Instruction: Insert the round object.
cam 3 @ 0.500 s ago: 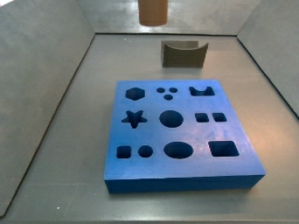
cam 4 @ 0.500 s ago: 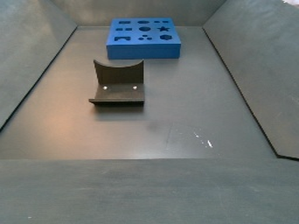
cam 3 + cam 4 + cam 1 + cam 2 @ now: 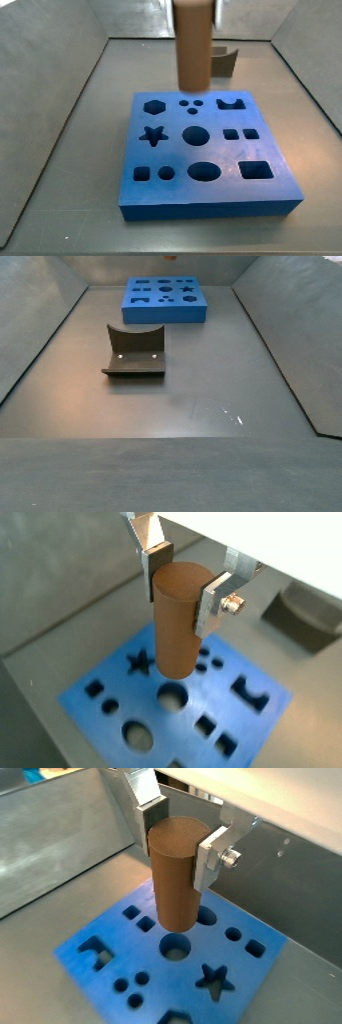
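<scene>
Since half a second ago the round object (image 3: pixel 194 45) has come down: in a side view only its lower end showed at the top edge, and now most of its length hangs in the upper middle of the frame, its lower end above the far edge of the blue board (image 3: pixel 203 203).

That board is the largest thing, a thick matte blue slab lying flat on the grey floor, cut with dark holes: a star, a hexagon, circles of several sizes, squares and a notched shape. In a side view it sits small at the top centre (image 3: pixel 164 301), and only the peg's lower tip shows there, at the top edge.

Next in size is the grey-brown block (image 3: pixel 135 351) with a curved notch, standing alone on the floor in the middle left of that view, well apart from the board.

The round object is a smooth plain brown cylinder with a flat round end, held upright. In both wrist views the gripper (image 3: pixel 187 584) (image 3: pixel 181 840) is clamped on its upper part, one silver finger (image 3: pixel 214 855) pressed against each side. Its lower end (image 3: pixel 177 918) hangs above the board, just beside a large round hole (image 3: pixel 175 947) and not touching it.
</scene>
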Robot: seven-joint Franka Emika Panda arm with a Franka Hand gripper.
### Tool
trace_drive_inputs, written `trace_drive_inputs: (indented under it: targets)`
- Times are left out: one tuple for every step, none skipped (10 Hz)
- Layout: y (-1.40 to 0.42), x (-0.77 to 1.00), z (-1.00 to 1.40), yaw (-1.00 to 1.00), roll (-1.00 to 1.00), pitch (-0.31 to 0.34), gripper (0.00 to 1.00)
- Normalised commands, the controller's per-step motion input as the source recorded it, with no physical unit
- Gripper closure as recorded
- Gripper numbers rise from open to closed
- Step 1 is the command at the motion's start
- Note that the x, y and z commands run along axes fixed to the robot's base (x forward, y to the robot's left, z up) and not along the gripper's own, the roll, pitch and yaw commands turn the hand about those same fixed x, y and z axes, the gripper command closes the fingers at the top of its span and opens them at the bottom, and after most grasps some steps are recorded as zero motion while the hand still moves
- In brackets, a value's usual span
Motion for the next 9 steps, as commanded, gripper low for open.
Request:
trace_drive_inputs:
  targets:
    - [-0.58, 0.74, -0.94, -0.09, 0.14, -0.081, 1.00]
    - [-0.39, 0.48, -0.64, -0.04, 0.33, 0.039, 1.00]
    - [0.00, 0.10, -0.49, -0.05, 0.36, 0.124, 1.00]
    - [0.09, 0.00, -0.41, -0.02, 0.26, 0.107, 1.00]
    - [0.17, 0.00, -0.29, -0.01, 0.23, 0.109, 1.00]
    - [0.13, 0.00, -0.22, 0.00, 0.27, 0.053, 1.00]
    - [0.10, 0.00, -0.17, 0.00, 0.17, 0.050, 1.00]
    - [0.07, -0.10, -0.07, -0.06, 0.06, 0.010, 1.00]
    - [0.00, 0.00, -0.17, -0.11, 0.00, 0.000, 1.00]
